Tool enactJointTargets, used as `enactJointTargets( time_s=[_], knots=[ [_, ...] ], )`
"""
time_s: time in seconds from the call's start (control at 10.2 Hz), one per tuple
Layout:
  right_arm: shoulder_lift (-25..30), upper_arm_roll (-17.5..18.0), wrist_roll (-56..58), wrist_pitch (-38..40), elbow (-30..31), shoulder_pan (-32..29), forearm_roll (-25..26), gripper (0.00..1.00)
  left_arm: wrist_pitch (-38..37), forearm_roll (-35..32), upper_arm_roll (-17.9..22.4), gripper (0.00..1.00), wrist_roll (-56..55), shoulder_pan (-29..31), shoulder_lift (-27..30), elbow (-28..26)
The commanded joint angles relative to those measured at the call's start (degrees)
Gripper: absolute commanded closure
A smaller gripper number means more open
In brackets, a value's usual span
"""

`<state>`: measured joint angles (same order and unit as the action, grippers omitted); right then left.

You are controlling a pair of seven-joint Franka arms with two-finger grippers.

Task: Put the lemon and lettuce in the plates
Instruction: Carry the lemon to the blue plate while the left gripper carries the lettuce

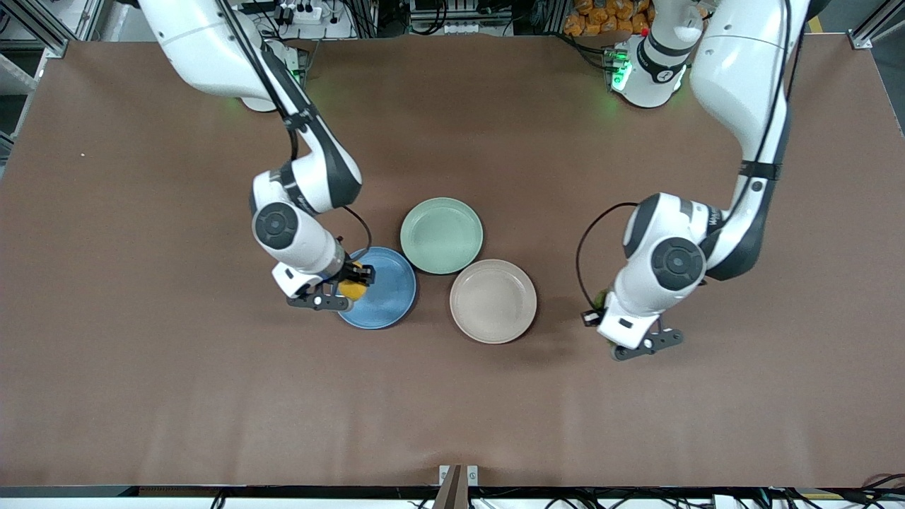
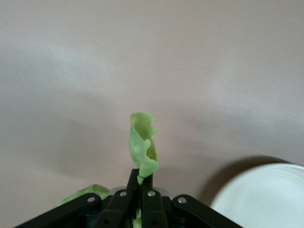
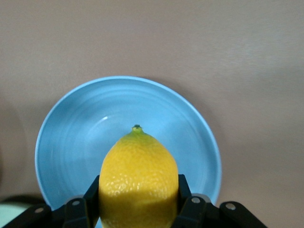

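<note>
Risk was twofold: my right gripper [image 1: 351, 288] had jaws clamped on the lemon [image 1: 353, 290] over the blue plate [image 1: 382, 293], so it could roll out, while my left gripper [image 1: 614, 338], pinching only the lettuce [image 2: 142, 145] tail, hung short of the beige plate [image 1: 493, 301].

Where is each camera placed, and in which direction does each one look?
Front view: high across the table, facing both arms, three plates between them.
Left wrist view: on the left arm's wrist, looking past the left gripper shut on the lettuce, beside the beige plate.
Right wrist view: on the right wrist, looking past the right gripper holding the lemon over the blue plate.
Shared: front and right wrist views both show lemon and blue plate.
</note>
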<state>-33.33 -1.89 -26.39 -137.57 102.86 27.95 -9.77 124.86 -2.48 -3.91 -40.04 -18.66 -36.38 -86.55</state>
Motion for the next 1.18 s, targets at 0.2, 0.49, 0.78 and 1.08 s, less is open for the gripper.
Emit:
enactJointTargets(
  time_s=[0.2,0.49,0.78,1.08],
  knots=[
    [-4.9,-0.5,-4.2,-4.3,-2.3,1.7,-1.0,1.00,1.3,1.3,0.4,1.00,-10.7,-5.8,-3.3,5.5],
    [-5.0,-0.5,-4.5,-4.8,-2.3,1.8,-1.0,0.21,11.2,1.3,0.4,1.00,-17.3,-10.0,-5.5,5.5],
    [-4.0,-0.6,-4.5,-4.1,-3.3,1.9,-1.0,0.00,19.8,1.3,0.4,1.00,-21.9,-13.6,-7.3,5.5],
    [0.1,-0.6,-5.0,1.4,-3.6,0.6,-1.0,0.00,21.7,0.5,0.6,0.00,-21.9,-16.1,-7.7,5.0]
  ],
)
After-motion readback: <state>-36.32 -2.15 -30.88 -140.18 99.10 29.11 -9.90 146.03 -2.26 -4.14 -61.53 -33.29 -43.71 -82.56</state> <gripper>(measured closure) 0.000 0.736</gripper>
